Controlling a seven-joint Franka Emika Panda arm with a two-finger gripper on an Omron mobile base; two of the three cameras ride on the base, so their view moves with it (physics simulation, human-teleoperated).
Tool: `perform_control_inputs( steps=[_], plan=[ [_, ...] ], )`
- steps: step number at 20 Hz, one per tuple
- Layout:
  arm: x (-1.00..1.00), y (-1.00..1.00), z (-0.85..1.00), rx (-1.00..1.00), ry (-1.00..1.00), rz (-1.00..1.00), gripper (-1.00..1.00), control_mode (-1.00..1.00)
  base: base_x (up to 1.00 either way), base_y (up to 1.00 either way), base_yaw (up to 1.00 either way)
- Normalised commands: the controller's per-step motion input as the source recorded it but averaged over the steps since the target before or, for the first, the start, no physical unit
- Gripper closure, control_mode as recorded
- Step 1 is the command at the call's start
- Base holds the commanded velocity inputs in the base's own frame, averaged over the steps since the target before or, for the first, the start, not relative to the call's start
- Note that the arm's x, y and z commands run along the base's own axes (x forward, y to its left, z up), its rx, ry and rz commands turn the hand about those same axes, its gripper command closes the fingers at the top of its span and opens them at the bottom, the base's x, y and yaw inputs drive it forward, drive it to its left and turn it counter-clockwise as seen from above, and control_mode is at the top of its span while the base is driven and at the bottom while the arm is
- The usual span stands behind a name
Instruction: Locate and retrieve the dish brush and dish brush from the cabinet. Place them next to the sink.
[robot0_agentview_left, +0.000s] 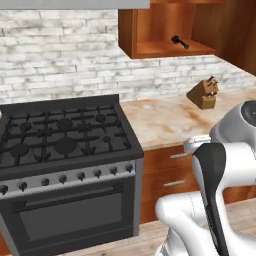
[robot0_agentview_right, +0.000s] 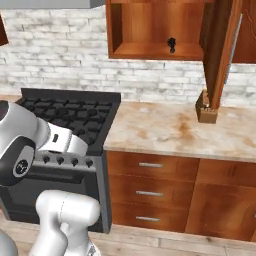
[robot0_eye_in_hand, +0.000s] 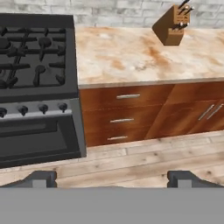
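Overhead, cabinet (robot0_agentview_right: 150, 30) open, dish brush (robot0_agentview_right: 171, 44) on shelf; marble counter (robot0_agentview_right: 170, 127) beside stove (robot0_agentview_left: 60, 135); hand (robot0_eye_in_hand: 113, 178) fingers apart.

Open cabinet (robot0_agentview_right: 155, 30), door (robot0_agentview_right: 220, 55) beside.

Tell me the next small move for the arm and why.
Probably raise the open two-finger gripper toward the open reddish-brown wall cabinet: a small black brush lies on its shelf, while the hand points low at the wooden drawer fronts, holding nothing.
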Motion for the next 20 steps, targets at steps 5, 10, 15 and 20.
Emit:
perform_control_inputs(
  steps=[5, 10, 15, 20],
  plan=[
    [0.0, 0.0, 0.0, 0.0, 0.0, 0.0, -1.0, 1.0, 0.9, 0.06, 0.12],
    [0.0, 0.0, 0.0, 0.0, 0.0, 0.0, -1.0, 1.0, 0.95, -0.2, 0.18],
    [0.0, 0.0, 0.0, 0.0, 0.0, 0.0, -1.0, 1.0, 0.69, -0.48, 0.11],
    [0.0, 0.0, 0.0, 0.0, 0.0, 0.0, -1.0, 1.0, 0.21, -0.46, 0.01]
  ],
)
